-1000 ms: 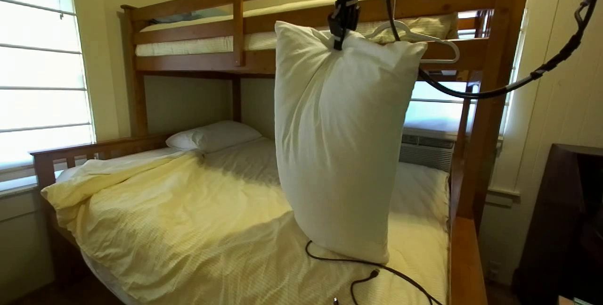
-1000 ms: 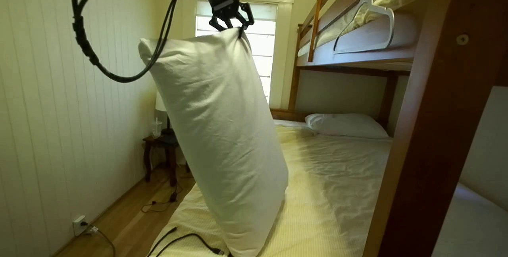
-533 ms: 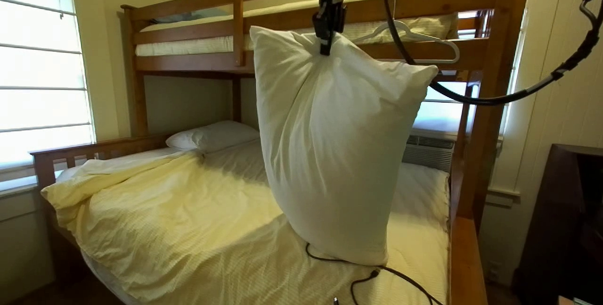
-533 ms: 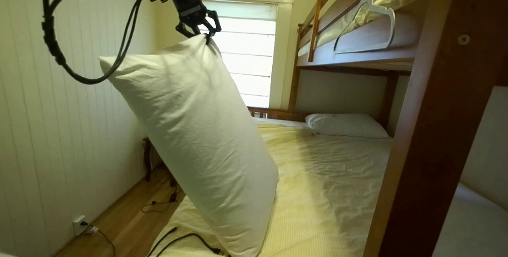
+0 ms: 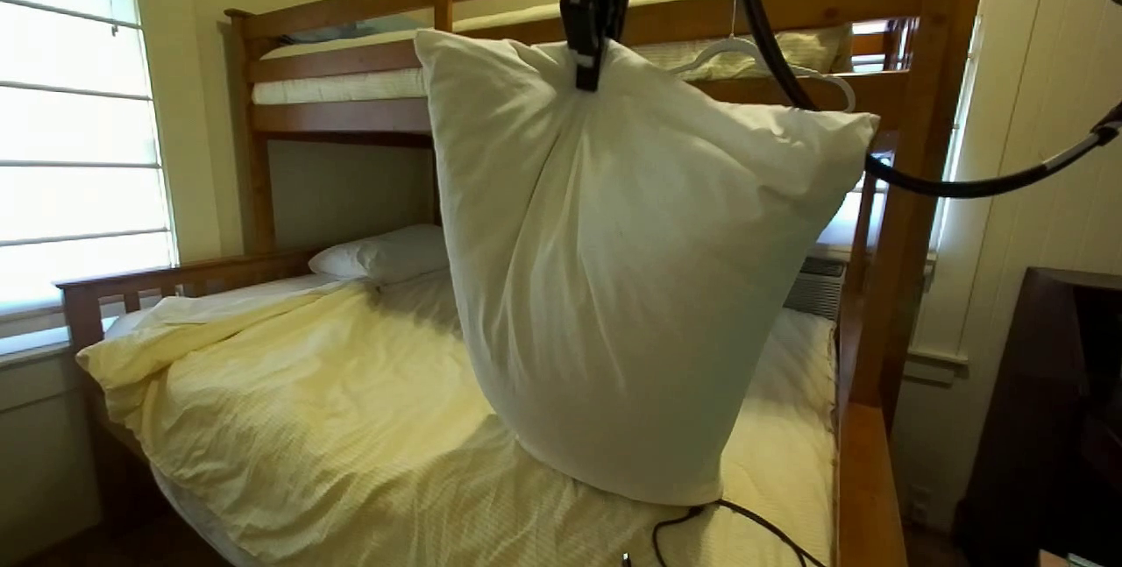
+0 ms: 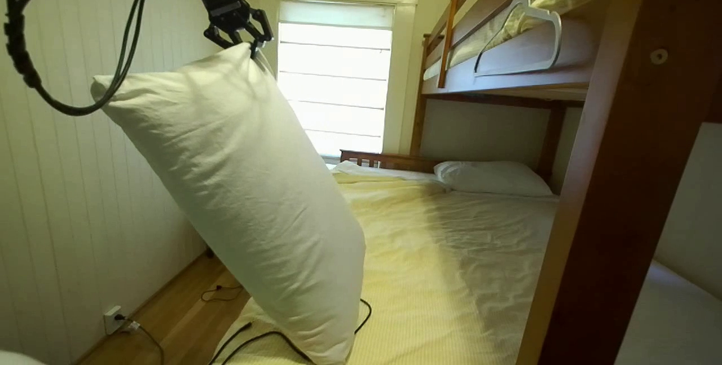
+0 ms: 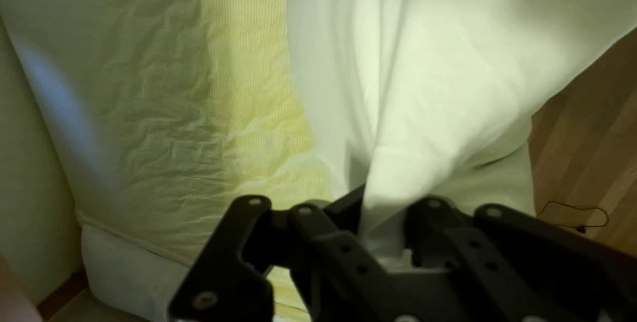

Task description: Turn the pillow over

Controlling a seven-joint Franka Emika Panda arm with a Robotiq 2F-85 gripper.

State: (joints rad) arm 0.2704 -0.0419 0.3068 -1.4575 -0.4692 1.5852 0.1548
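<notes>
Position: a large plump rectangular white cloth pillow stood on end, tilted, running from the upper left to the lower centre of the frame in an exterior view.
Lower end: it seemed to rest on a pale yellow fabric bedspread, with a thin black cable beside or under it; which, could not be told.
Grip: the black jointed gripper pinched the pillow's top edge; in the wrist view, gathered cloth ran between its jaws at the lower centre of the frame.
Turn so far: picking up and upending looked done, perhaps 1/2 of the job.
Turn remaining: the pillow had yet to go over, lie flat on its opposite face and be let go.
Doubt: which face would finish uppermost did not show.
</notes>
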